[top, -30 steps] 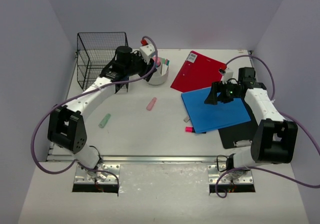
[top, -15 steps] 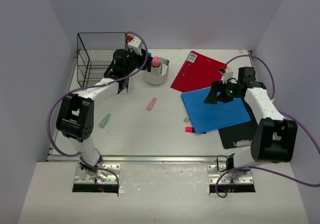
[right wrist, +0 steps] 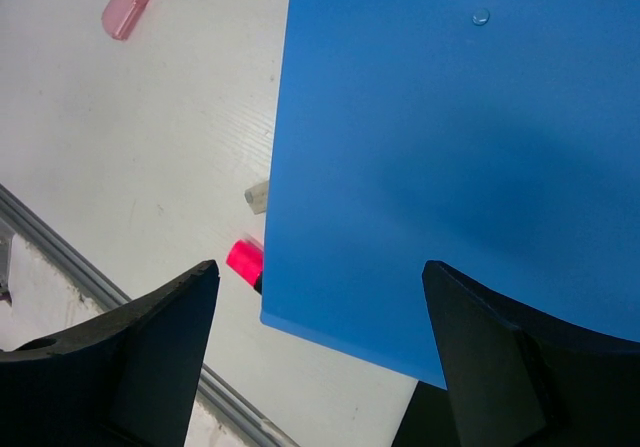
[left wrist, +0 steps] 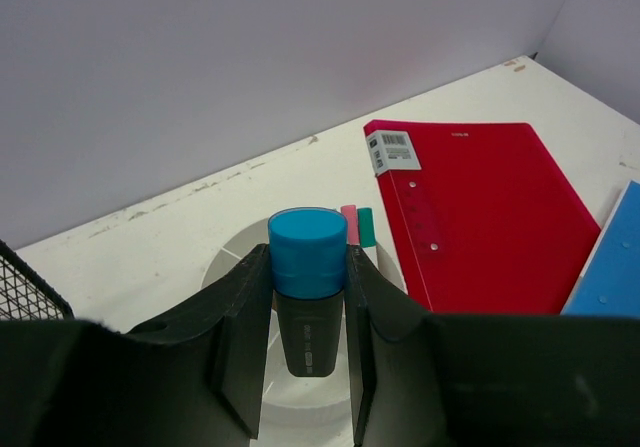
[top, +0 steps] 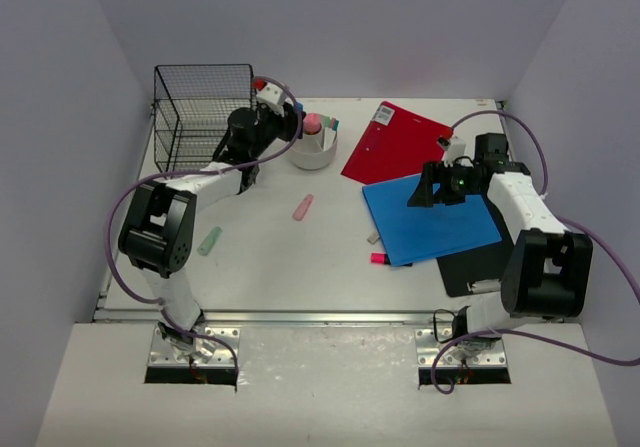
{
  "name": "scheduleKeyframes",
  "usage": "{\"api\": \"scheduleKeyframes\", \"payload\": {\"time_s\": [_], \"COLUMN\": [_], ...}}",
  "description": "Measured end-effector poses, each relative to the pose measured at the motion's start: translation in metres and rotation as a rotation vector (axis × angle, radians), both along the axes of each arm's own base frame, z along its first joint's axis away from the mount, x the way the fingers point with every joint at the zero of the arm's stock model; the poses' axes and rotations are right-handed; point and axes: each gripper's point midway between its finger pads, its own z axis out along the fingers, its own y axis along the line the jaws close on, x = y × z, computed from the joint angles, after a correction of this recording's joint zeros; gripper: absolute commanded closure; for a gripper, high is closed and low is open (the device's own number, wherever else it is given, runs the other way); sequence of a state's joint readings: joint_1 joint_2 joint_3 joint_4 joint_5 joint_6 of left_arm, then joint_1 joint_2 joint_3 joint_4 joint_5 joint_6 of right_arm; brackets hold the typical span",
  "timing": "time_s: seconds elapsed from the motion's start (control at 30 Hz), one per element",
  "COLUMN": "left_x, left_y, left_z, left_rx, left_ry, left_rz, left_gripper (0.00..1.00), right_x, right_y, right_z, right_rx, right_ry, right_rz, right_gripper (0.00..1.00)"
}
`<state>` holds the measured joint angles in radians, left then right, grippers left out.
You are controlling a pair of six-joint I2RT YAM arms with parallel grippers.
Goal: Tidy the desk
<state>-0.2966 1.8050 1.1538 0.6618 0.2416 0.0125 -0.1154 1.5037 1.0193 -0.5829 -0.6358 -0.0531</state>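
Left claw (left wrist: 305, 277) shut tight on a blue-capped marker (left wrist: 307, 252), directly above the white cup (left wrist: 228, 265). The red folder (left wrist: 480, 207) lies ahead to its right. Right claw (right wrist: 318, 267) is spread wide, gripping nothing, over a corner of the blue folder (right wrist: 450, 147) (a pink highlighter (right wrist: 242, 259) pokes out beneath that edge). Bare worktop (right wrist: 150, 147) spreads beyond the edge.
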Motion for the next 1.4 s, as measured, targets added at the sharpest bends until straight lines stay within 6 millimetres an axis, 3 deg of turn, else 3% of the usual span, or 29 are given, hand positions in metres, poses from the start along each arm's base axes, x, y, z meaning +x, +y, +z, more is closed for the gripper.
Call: {"api": "scheduleKeyframes", "payload": {"time_s": [0.47, 0.7, 0.83, 0.97, 1.03, 1.23, 1.33, 1.4], "left_x": [0.012, 0.017, 0.018, 0.018, 0.017, 0.013, 0.007, 0.001], "left_y": [0.003, 0.0, -0.001, -0.002, -0.002, -0.003, -0.002, 0.001], "left_z": [-0.031, -0.058, -0.07, -0.07, -0.071, -0.071, -0.055, -0.034], "left_rx": [0.008, -0.008, -0.019, -0.033, -0.038, -0.043, -0.048, -0.059], "left_ry": [0.02, 0.075, 0.109, 0.117, 0.123, 0.157, 0.157, 0.142], "left_rz": [0.036, 0.036, 0.037, 0.037, 0.037, 0.031, 0.026, 0.021], "left_gripper": [0.97, 0.74, 0.69, 0.54, 0.34, 0.24, 0.22, 0.21], "right_x": [0.006, 0.005, 0.001, -0.001, -0.002, -0.006, -0.016, -0.022], "right_y": [0.0, 0.0, 0.0, -0.001, 0.001, 0.021, 0.042, 0.052], "right_z": [0.004, 0.004, 0.003, 0.005, 0.009, 0.017, 0.021, 0.024], "right_rx": [0.006, 0.006, 0.001, -0.013, -0.03, -0.141, -0.209, -0.25], "right_ry": [0.013, 0.024, 0.03, 0.024, 0.014, -0.037, -0.051, -0.06], "right_rz": [-0.006, -0.004, 0.012, 0.043, 0.074, 0.237, 0.364, 0.434], "right_gripper": [0.17, 0.16, 0.17, 0.18, 0.19, 0.21, 0.22, 0.24]}}
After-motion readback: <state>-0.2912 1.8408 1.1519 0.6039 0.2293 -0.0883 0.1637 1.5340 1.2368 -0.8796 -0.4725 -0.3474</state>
